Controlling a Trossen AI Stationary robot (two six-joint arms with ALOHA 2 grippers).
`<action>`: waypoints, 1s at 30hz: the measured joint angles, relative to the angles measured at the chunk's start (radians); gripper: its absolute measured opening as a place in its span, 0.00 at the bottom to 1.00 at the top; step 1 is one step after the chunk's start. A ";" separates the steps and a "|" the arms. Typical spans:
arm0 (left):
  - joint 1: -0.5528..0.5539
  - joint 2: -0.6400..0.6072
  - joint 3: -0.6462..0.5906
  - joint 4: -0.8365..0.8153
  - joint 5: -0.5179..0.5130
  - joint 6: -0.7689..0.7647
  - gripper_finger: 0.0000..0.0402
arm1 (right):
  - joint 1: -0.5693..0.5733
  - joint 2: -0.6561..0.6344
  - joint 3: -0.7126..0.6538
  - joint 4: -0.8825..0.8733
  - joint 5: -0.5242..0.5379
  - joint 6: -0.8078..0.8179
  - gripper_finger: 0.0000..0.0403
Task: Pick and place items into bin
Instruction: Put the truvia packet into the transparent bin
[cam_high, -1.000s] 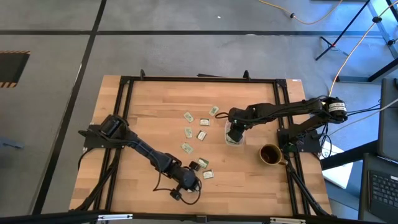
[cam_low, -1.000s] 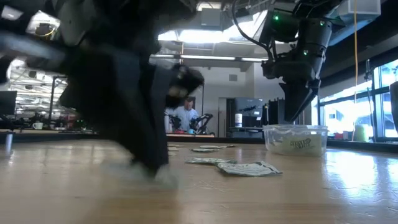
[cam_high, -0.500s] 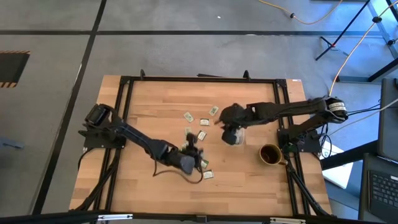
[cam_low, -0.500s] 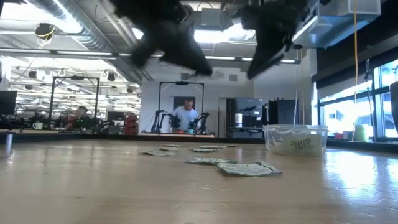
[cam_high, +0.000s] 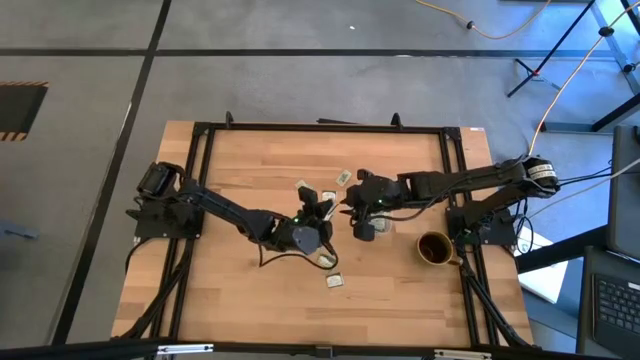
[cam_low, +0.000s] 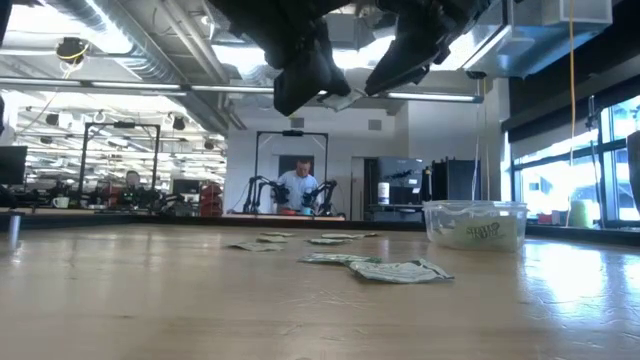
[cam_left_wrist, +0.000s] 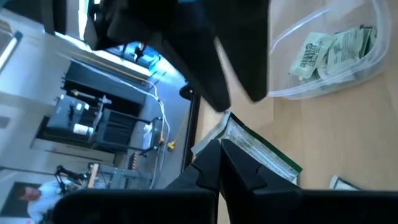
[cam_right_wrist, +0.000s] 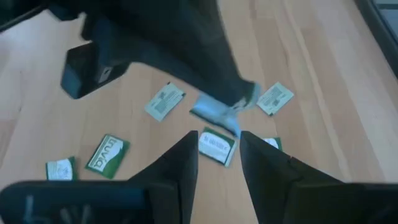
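Observation:
My left gripper (cam_high: 322, 212) hangs above the table's middle, shut on one pale green and white packet (cam_left_wrist: 252, 149). Right opposite it, my right gripper (cam_high: 352, 212) is open; its fingers (cam_right_wrist: 186, 155) stand just short of that packet (cam_right_wrist: 214, 112), with nothing between them. The clear bin (cam_low: 475, 225) stands on the table to the right, below my right arm, with packets (cam_left_wrist: 336, 46) inside. More packets (cam_high: 304, 187) lie flat on the wood around both grippers. In the low view both grippers (cam_low: 300, 70) are high above the table. My left gripper pinches one end of the packet (cam_left_wrist: 231, 138) between its two fingers. The fingers lie nearly level and point toward the table's right side. The rest of the packet sticks out past the fingertips toward my right gripper, lifted clear of the table.
A dark brown mug (cam_high: 433, 248) stands near the table's right edge, in front of the bin. Loose packets (cam_low: 400, 270) lie spread over the middle of the table; one lies nearer the front edge (cam_high: 334, 282). A black frame (cam_high: 320, 127) runs along the table's edges.
My left gripper has risen from the table near the front edge with the packet, gone toward the far side and tipped from pointing down to nearly level. My right gripper has lifted off the bin, moved left toward the left gripper and rolled.

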 joint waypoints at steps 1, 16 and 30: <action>-0.001 0.000 0.000 0.009 0.000 0.015 0.01 | -0.001 0.000 0.000 0.004 0.000 0.000 0.30; -0.011 0.000 0.001 0.118 -0.001 0.095 0.00 | -0.001 0.001 -0.001 0.040 0.001 0.090 0.30; -0.011 0.000 0.002 0.145 -0.002 0.133 0.01 | -0.001 0.001 -0.001 0.040 -0.001 0.128 0.06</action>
